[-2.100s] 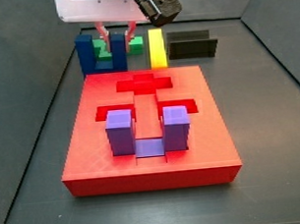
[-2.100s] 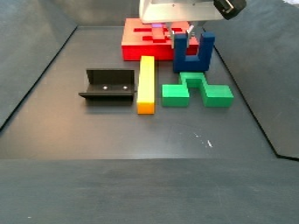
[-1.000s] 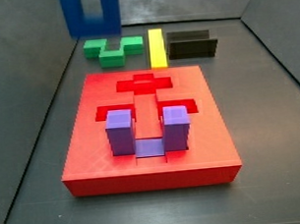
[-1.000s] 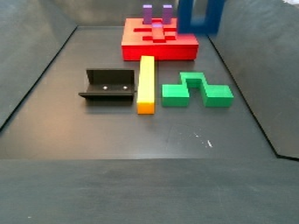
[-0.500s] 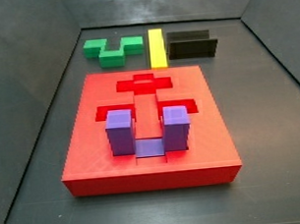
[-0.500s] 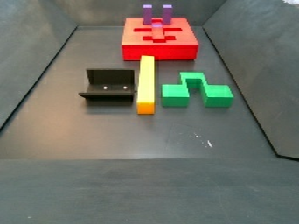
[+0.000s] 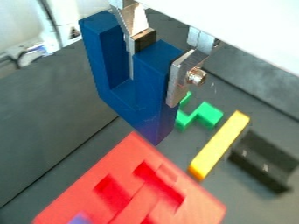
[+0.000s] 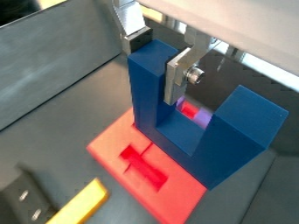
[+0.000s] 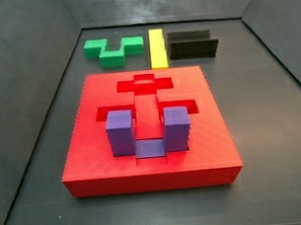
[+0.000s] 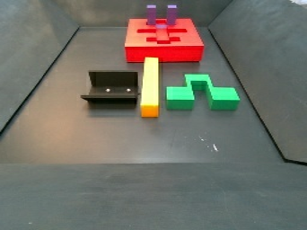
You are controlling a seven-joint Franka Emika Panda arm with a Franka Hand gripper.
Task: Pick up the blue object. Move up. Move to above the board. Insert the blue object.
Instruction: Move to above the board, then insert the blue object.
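Both wrist views: we see gripper [image 7: 158, 63] clamped on blue object [image 7: 122, 74], up over dark floor [image 9: 37, 144]; board [image 9: 148, 134] below w/ purple block [image 9: 147, 132] seated. Side views: gripper out of shot; green block [image 10: 200, 92], yellow bar [image 10: 150, 85], fixture [image 10: 110, 88] on floor.

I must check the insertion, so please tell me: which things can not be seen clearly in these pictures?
- Gripper and blue object: absent from both side views, above their frames.
- Board: partly covered by the blue object in a wrist view.
- Purple block: cut by the frame edge in a wrist view.

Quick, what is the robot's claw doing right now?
End effector: closed on the blue object, held up in the air, seen in both wrist views; out of both side views.
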